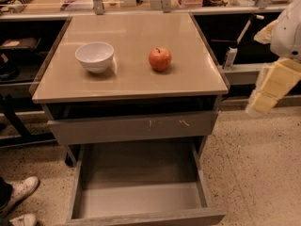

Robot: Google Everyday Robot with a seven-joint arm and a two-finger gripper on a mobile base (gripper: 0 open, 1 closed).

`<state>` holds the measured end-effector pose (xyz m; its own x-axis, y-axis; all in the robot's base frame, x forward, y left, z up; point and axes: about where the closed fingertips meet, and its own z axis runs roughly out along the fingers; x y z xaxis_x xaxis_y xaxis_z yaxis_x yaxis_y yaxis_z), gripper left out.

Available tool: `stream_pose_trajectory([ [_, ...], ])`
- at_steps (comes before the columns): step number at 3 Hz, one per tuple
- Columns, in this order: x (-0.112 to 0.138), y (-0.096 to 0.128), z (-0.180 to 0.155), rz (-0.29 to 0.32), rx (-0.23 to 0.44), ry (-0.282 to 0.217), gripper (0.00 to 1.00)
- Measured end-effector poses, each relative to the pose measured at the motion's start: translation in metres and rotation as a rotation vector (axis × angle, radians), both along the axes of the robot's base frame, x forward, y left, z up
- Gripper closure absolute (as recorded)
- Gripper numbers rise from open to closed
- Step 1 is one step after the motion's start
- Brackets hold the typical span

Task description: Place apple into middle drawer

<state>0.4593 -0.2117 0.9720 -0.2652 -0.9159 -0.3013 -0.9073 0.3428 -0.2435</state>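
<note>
The red-orange apple (160, 59) sits on the beige top of the drawer unit (141, 81), right of centre. The middle drawer (141, 218) is pulled open below, its smooth grey floor bare and its front edge near the bottom of the view. My gripper (270, 91), pale yellow under a white arm, hangs at the right edge of the view. It is off to the right of the unit, higher than the tabletop and well apart from the apple.
A white bowl (95, 56) stands left of the apple. A closed grey drawer with pale scratches (136, 126) sits above the open one. Dark shelving runs behind on both sides. A person's white shoes (19, 192) are at the lower left on the speckled floor.
</note>
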Motion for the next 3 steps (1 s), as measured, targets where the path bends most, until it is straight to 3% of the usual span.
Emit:
stream_pose_trajectory([
  [2, 0.096, 0.01, -0.028, -0.127, 0.181, 0.014, 0.0],
  [3, 0.139, 0.021, -0.045, -0.125, 0.266, 0.053, 0.0],
])
